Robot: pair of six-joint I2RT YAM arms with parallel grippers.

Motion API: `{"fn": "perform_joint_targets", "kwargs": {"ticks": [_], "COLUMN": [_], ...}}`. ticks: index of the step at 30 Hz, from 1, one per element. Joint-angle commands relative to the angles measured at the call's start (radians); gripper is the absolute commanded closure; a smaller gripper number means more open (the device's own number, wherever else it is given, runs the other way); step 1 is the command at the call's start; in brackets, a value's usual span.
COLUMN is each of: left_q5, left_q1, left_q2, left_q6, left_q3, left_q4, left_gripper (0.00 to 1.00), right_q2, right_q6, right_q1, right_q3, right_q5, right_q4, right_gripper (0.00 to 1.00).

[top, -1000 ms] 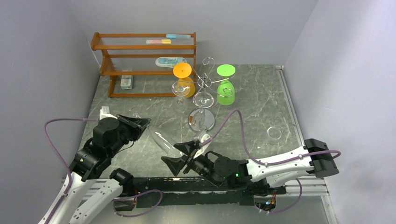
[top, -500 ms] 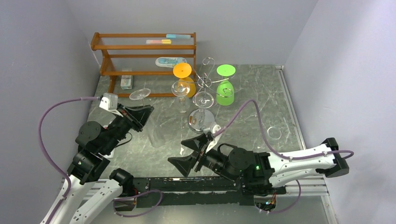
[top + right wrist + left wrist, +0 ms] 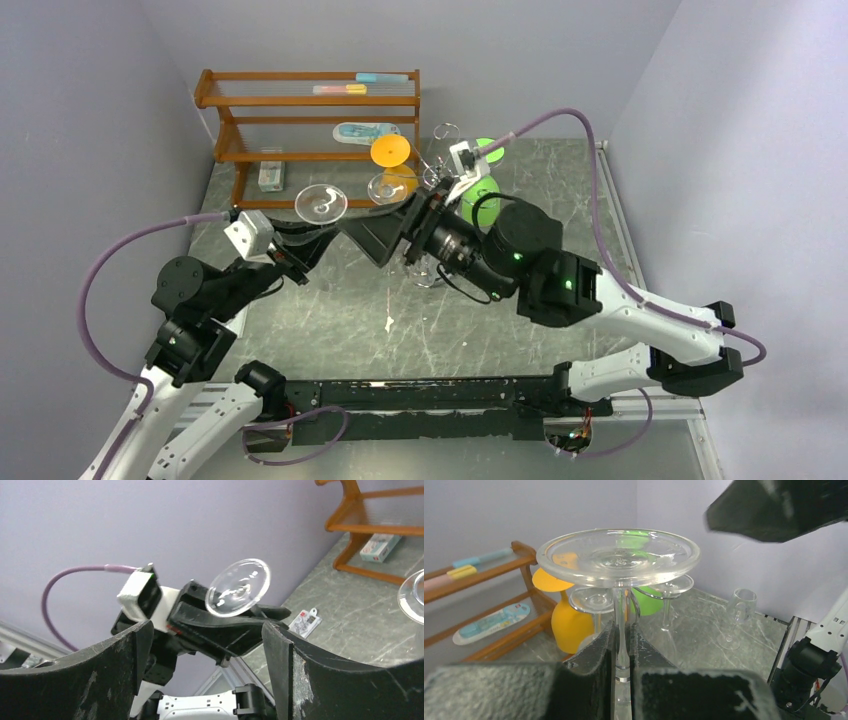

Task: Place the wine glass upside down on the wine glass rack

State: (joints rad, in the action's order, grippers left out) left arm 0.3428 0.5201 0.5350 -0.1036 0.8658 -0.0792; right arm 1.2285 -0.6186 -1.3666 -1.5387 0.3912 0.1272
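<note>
1. Nearest the camera, the left gripper point(image 3: 622, 652) is clamped on the stem of the clear wine glass point(image 3: 618, 557), with black fingers point(image 3: 589, 665) pressed in from both sides.
2. And the glass is flipped! Its round foot is on top and the stem runs straight down between the pads, with the bowl hidden below them. It hangs in the air over the grey marbled table point(image 3: 330, 300), left of the rack and not touching it.
3. Facing that foot is the right gripper point(image 3: 206, 627), its two black fingers spread wide with nothing between them.
4. Off to the right, a small clear stemmed glass point(image 3: 738, 612) stands upright on the table, alone.
5. Further back is the shiny chrome wire wine glass rack point(image 3: 432, 178), much of it covered by the right arm point(image 3: 560, 280) in the overhead view.
6. On its curled arms hang an orange wine glass point(image 3: 571, 622) and a green wine glass point(image 3: 646, 605), both bowl down. Two clear ones hang there too, mostly feet and stems showing.
7. At the far left by the back wall stands the orange-brown wooden shelf rack point(image 3: 300, 100), with a light blue packet point(image 3: 362, 130) on its middle shelf.
</note>
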Motion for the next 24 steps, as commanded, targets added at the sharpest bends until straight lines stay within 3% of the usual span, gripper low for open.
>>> {"fn": "perform_joint_targets", "kwargs": {"ticks": [1,8,16,20,24], "left_q5": [0.061,0.080,0.054,0.045,0.036], "left_q1": [0.004,0.003,0.003,0.002,0.003], "left_q2": [0.013,0.022,0.008,0.004,-0.002], "left_q6": [0.073,0.040,0.066,0.082,0.091], "left_q3": [0.039,0.001,-0.029,-0.031,-0.036], "left_q4": [0.105,0.191,0.191,0.180,0.164], "left_gripper": [0.95,0.95,0.95,0.95,0.95], "right_q2": [0.045,0.106,0.175,0.187,0.191], "right_q6": [-0.190,-0.302,-0.334,-0.363,-0.397], "right_q1": [0.091,0.190,0.222,0.233,0.246], "right_q3": [-0.035,-0.089,-0.150,-0.153,-0.155], "right_q5": [-0.111,-0.217,-0.301,-0.350,-0.387], "right_q4": [0.125,0.117,0.112,0.112,0.095], "right_gripper": [0.18,0.25,0.43,0.57,0.83]}}
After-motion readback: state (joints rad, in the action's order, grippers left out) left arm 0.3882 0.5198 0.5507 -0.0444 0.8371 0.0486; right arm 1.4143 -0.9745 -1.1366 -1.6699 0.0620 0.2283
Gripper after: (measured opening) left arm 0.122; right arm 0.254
